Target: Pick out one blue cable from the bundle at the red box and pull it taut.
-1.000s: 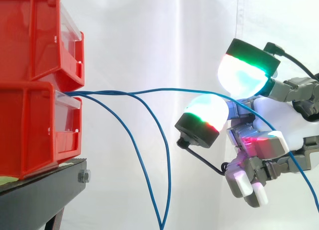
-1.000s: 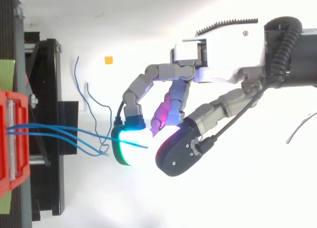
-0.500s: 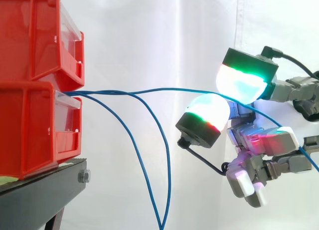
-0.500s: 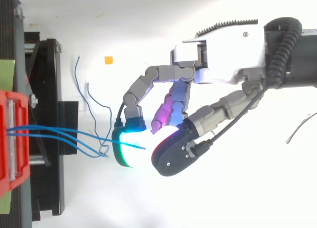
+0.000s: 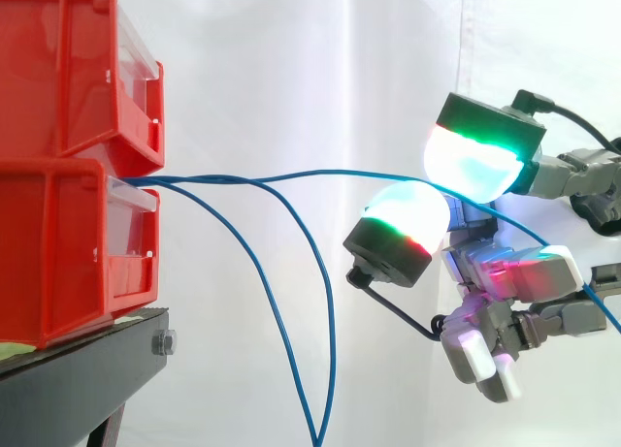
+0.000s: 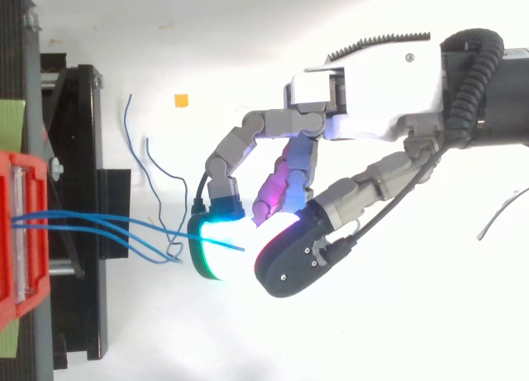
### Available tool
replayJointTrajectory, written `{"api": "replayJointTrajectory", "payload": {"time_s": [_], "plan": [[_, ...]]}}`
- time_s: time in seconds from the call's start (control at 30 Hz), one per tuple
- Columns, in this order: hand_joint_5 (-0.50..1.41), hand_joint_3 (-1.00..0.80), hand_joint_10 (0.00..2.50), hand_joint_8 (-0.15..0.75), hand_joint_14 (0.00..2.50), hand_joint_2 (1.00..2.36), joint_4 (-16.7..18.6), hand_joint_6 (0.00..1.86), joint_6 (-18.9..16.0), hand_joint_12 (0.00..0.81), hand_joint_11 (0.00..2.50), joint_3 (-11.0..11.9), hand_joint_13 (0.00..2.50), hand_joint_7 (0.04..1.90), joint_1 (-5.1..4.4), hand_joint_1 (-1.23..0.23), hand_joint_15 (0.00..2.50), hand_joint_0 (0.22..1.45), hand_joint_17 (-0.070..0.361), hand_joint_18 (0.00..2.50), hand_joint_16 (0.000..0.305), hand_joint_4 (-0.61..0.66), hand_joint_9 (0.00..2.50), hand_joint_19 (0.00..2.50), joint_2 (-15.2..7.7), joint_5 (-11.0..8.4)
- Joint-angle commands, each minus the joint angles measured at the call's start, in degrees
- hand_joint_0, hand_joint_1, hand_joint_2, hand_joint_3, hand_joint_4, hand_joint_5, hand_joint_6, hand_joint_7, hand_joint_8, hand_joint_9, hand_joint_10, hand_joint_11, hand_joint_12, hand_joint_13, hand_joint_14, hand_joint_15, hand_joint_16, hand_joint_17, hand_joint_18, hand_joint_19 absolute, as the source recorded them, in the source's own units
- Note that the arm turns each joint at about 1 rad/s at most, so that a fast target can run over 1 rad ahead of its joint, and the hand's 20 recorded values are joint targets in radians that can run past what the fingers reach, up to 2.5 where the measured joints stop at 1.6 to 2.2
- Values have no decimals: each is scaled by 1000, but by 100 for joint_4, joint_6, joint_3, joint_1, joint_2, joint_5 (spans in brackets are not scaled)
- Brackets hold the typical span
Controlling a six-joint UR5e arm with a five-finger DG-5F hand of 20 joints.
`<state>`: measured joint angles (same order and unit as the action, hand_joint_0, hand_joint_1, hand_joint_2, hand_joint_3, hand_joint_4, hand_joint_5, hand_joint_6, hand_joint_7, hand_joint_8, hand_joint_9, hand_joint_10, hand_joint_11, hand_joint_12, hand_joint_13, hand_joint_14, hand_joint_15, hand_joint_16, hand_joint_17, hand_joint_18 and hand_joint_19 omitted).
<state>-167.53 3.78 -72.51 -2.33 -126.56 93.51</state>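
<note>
Pinching one blue cable between two thick glowing pads, a robot hand sits well to the right of the red box. Its fingers are curled. One pad, white and cyan with a green band, lies just above the cable and another lies just below it. Seen from above, the two pads meet with the cable running in between them. The remaining fingers are folded under the palm, glowing magenta, and hold nothing.

The red box is the lower of two red bins stacked on a black stand, in front of a white curtain. The cables leave the front of the box as a bundle. The chosen cable runs almost level from the box through open air to the pads, with a slight upward arch. It then drops away past the hand on the side far from the box. Two other blue cables from the same bundle curve down in long loose loops between the box and the hand.

The cable looks thin, light and limp, with a smooth jacket likely to slip through rounded pads. A firm pinch across it at this spot, clear of the loose loops, seems right. Little slack shows, so a short, gentle pull away from the box should tauten it. A harder tug might drag the end out of the box.
</note>
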Motion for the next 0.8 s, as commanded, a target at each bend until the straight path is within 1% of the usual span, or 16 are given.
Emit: {"api": "replayJointTrajectory", "payload": {"time_s": [0.0, 0.27, 0.37, 0.43, 0.47, 0.77], "plan": [[3, -193, 20, 249, 16, 1019, 1, 822, 0, 324, 510, 0, 1006, 901, -5, -771, 406, 592, 99, 894, 44, -102, 1448, 576, 0, 0], [19, -148, 19, 271, 15, 1016, 1, 816, 0, 339, 475, 0, 1036, 878, -5, -812, 403, 605, 109, 951, 48, -80, 1464, 543, 0, 62], [22, -126, 19, 270, 15, 1016, 1, 814, 0, 341, 472, 0, 1048, 880, 4, -838, 399, 606, 108, 970, 48, -79, 1464, 531, 0, 62], [22, -112, 22, 260, 17, 1017, 10, 822, 0, 334, 489, 0, 1102, 860, 13, -862, 446, 609, 105, 1000, 47, -78, 1473, 542, 0, 62], [20, -113, 22, 254, 18, 1019, 71, 826, -9, 326, 509, 0, 1113, 867, 31, -874, 467, 614, 101, 1005, 45, -85, 1471, 555, 0, 88], [6, -110, 22, 257, 19, 1023, 80, 856, 0, 320, 523, 0, 1103, 852, 39, -896, 487, 618, 95, 986, 42, -93, 1416, 567, 0, 114]]}}
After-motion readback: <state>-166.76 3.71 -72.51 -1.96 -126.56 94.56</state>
